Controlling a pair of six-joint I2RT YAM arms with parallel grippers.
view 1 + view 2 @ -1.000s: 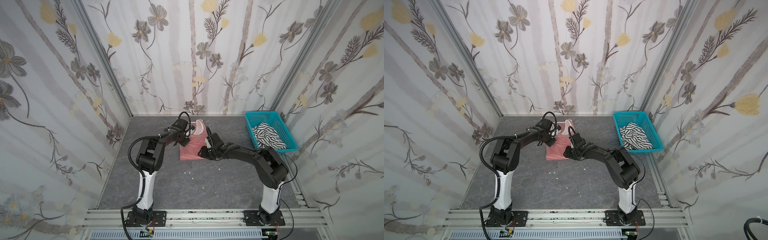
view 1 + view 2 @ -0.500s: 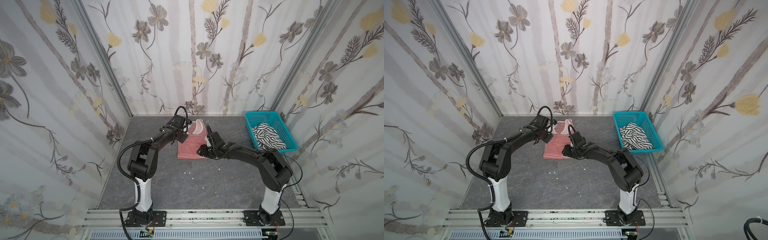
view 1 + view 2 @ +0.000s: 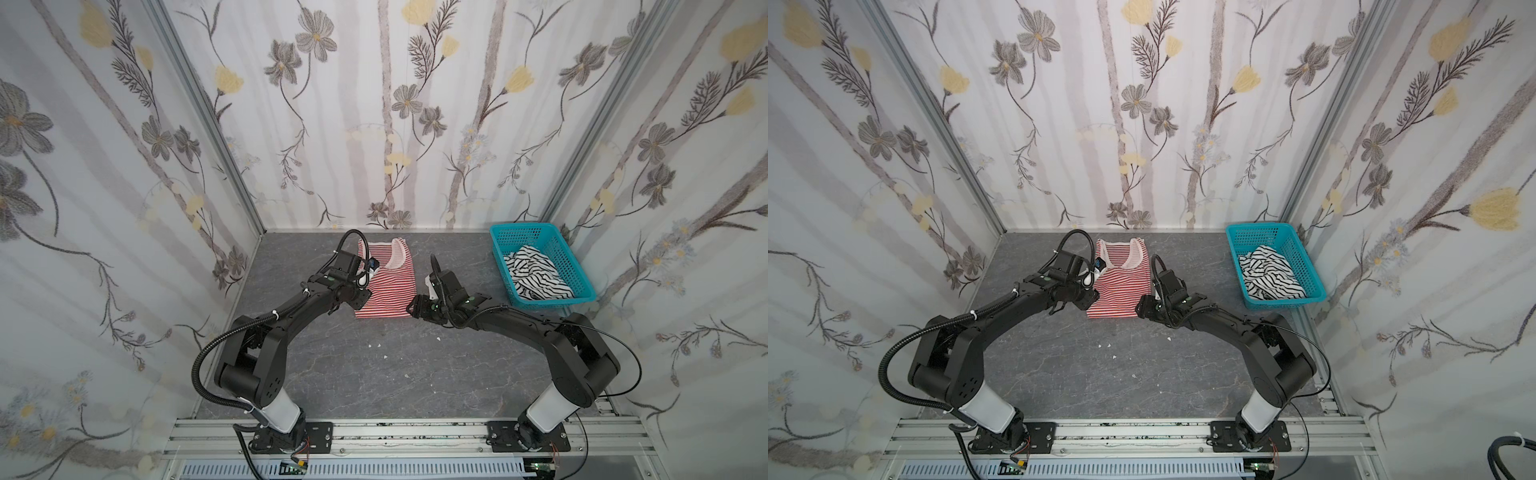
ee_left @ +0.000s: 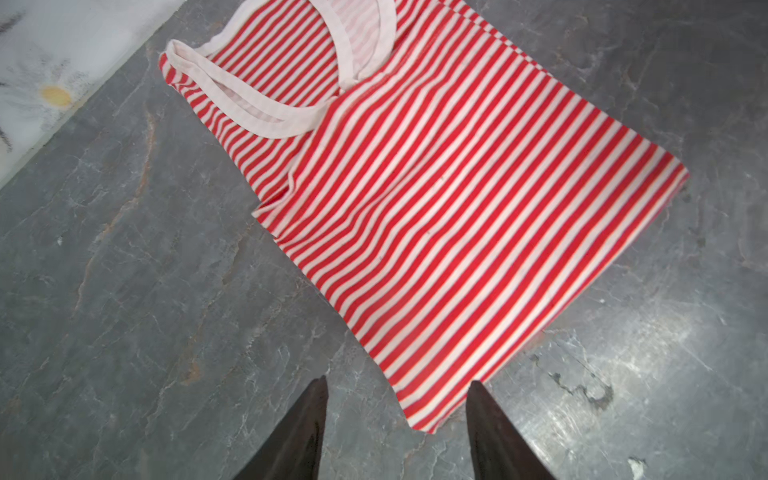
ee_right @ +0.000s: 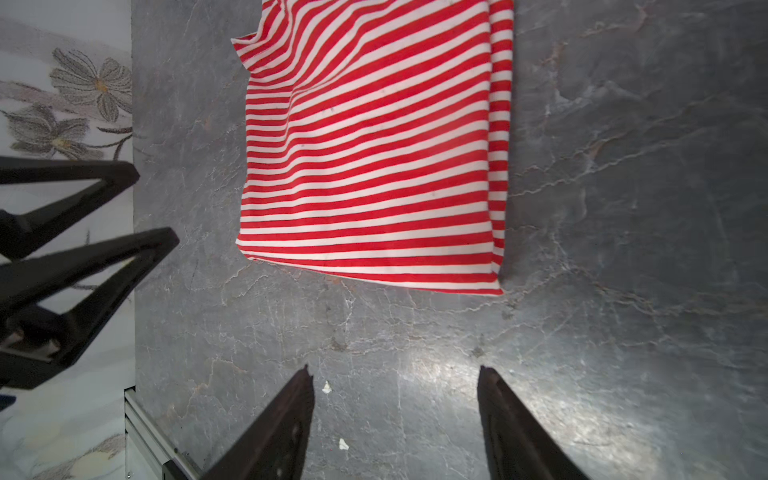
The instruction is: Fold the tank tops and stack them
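Grey tabletop (image 3: 374, 374): red-and-white tank top (image 3: 388, 291) lies folded flat, rear centre; black-and-white tank top (image 3: 536, 276) crumpled in teal basket (image 3: 523, 228). Left gripper (image 4: 398, 382) and right gripper (image 5: 395, 369) flank the red one, jaws spread, empty.

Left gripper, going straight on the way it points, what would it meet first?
Probably the red top, whose near corner lies between the left gripper's open fingers; height above it is unclear.

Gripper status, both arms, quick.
Left gripper: open, holding nothing, by a corner of the red-striped top.
Right gripper: open, holding nothing, over the table beside that top.
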